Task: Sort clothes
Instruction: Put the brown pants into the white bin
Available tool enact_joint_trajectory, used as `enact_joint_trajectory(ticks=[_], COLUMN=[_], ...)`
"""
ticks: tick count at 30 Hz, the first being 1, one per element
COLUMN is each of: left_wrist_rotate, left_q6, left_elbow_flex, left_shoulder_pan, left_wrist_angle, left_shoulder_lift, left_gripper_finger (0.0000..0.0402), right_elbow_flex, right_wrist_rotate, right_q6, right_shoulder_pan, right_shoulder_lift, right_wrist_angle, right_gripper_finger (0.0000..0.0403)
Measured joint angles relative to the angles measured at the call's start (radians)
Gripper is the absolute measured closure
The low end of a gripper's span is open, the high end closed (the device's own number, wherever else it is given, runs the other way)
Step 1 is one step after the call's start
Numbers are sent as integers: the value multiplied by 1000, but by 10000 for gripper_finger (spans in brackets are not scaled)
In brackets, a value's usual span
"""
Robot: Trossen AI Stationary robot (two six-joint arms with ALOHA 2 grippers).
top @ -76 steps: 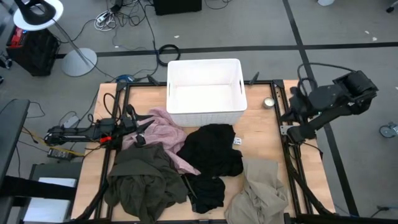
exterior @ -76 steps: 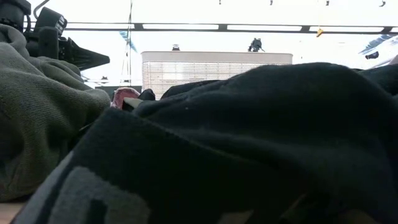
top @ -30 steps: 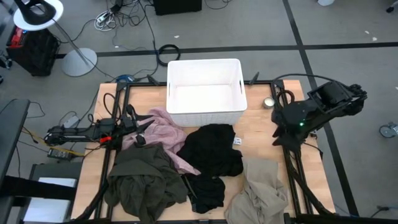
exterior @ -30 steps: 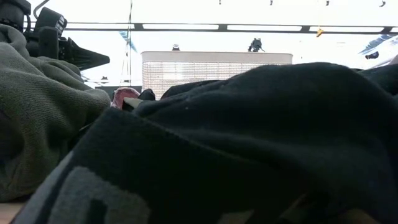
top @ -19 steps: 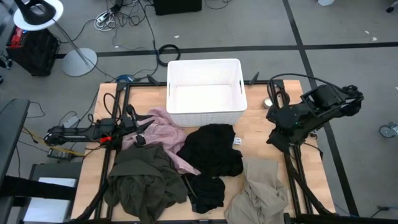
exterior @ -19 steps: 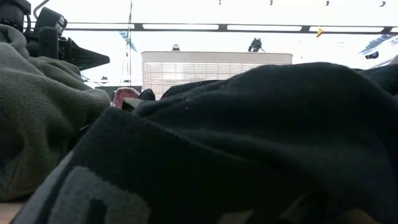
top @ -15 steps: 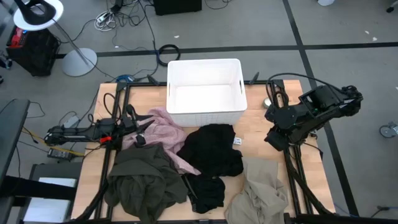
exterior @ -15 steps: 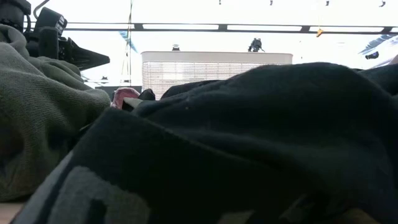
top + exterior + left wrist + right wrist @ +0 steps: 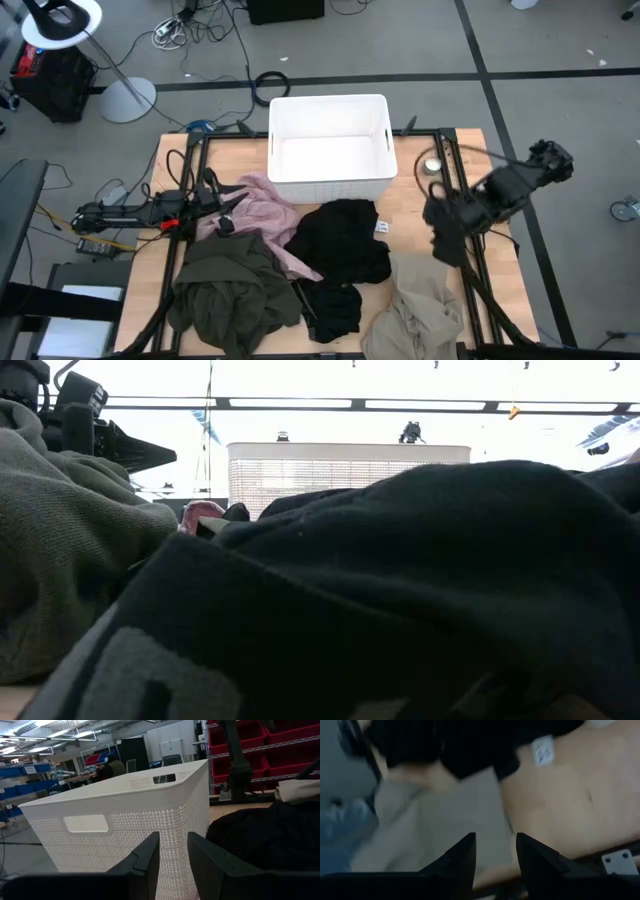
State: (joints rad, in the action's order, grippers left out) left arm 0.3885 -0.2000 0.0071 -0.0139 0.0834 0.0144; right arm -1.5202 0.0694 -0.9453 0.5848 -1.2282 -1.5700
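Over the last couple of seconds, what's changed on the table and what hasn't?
The right gripper has come down and shifted a little toward the table's front to hang above the bare wood by the beige garment, fingers apart, holding nothing. Nothing was taken hold of or let go. The left gripper stayed by the pink garment, and the black garment, olive garment and white bin stayed put.

Soft matt cloth clothes [image 9: 340, 240], textured plastic bin [image 9: 329, 185], wood table [image 9: 420, 215].
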Motion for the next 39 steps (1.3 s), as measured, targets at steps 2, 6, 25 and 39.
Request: enact_joint_trajectory(ticks=[2,6,25,39], left_wrist_rotate=[0,0,0,0], left_q6=[0,0,0,0], left_elbow_flex=[0,0,0,0], left_shoulder_pan=[0,0,0,0], left_wrist_angle=[0,0,0,0], left_shoulder_lift=[0,0,0,0], left_gripper_finger=[296,296,296,296], right_elbow_flex=[21,25,26,26], right_wrist_rotate=[-12,-14,19,-42], right_q6=[-22,-126,-204,-147], right_shoulder_pan=[63,185,421,377], right_shoulder_lift=[2,2,-29,-284], right_wrist_angle=[-2,2,255,375], right_gripper_finger=[259,259,160,117])
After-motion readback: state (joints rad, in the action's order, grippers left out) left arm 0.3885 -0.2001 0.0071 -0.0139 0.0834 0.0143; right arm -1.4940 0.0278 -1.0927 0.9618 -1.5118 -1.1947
